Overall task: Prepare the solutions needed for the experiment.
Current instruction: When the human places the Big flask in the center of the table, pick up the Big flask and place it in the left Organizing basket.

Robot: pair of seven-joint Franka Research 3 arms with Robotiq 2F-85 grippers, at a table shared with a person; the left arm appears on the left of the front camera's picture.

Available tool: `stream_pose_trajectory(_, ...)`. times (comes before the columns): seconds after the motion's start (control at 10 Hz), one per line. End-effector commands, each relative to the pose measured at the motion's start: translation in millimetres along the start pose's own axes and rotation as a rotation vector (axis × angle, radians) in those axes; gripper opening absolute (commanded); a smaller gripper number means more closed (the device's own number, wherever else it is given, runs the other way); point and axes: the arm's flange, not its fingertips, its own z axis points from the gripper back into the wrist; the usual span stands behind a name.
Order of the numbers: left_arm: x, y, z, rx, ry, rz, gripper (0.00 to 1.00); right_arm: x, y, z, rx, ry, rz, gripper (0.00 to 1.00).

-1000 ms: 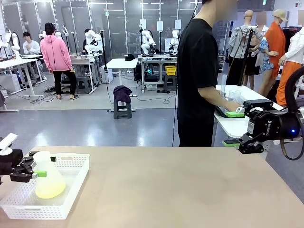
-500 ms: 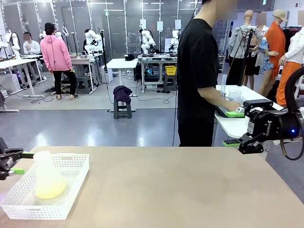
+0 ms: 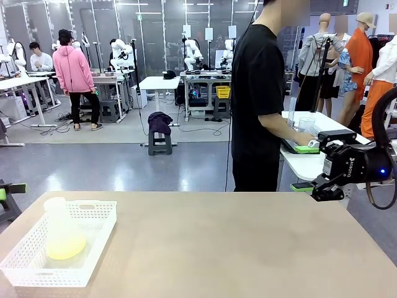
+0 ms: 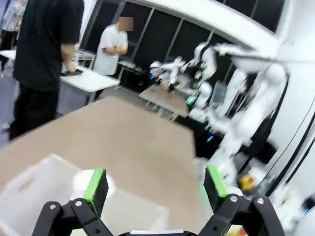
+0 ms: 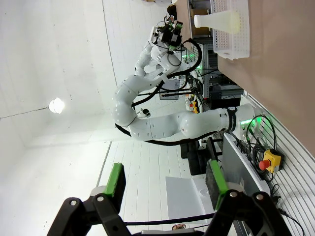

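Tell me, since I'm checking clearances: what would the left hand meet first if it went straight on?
Probably nothing near, just open air past the open left hand, well above the tabletop; blur leaves depth unclear.

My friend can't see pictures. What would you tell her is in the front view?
A see-through flask with a little pale yellow liquid stands in a white basket on the left of a tan table. The robot's open left gripper is at the left edge and its right gripper hangs at the right, while a person in black stands beyond.
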Motion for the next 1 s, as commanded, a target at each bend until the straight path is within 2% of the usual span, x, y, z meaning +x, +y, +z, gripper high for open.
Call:
stream_pose_trajectory(0.0, 27, -32, -19, 0.027, 0.009, 0.372, 1.00, -1, 0, 0, 0.007, 0.003, 0.016, 0.83)
stream_pose_trajectory(0.1, 35, -42, -28, 0.006, 0.023, 0.517, 1.00, -1, 0, 0, 0.007, 0.003, 0.016, 0.83)
stream_pose_trajectory(0.3, 45, -50, -34, 0.084, 0.053, 0.641, 1.00, -1, 0, 0, 0.007, 0.003, 0.016, 0.83)
stream_pose_trajectory(0.4, 48, -52, -36, 0.084, 0.047, 0.721, 1.00, -1, 0, 0, 0.007, 0.003, 0.016, 0.83)
stream_pose_trajectory(0.5, 50, -50, -35, 0.102, 0.037, 0.749, 1.00, -1, 0, 0, 0.007, 0.003, 0.016, 0.83)
stream_pose_trajectory(0.6, 51, -47, -37, 0.084, 0.067, 0.751, 1.00, -1, 0, 0, 0.007, 0.003, 0.016, 0.83)
stream_pose_trajectory(0.9, 46, -48, -30, 0.075, 0.045, 0.718, 1.00, -1, 0, 0, 0.007, 0.003, 0.016, 0.83)
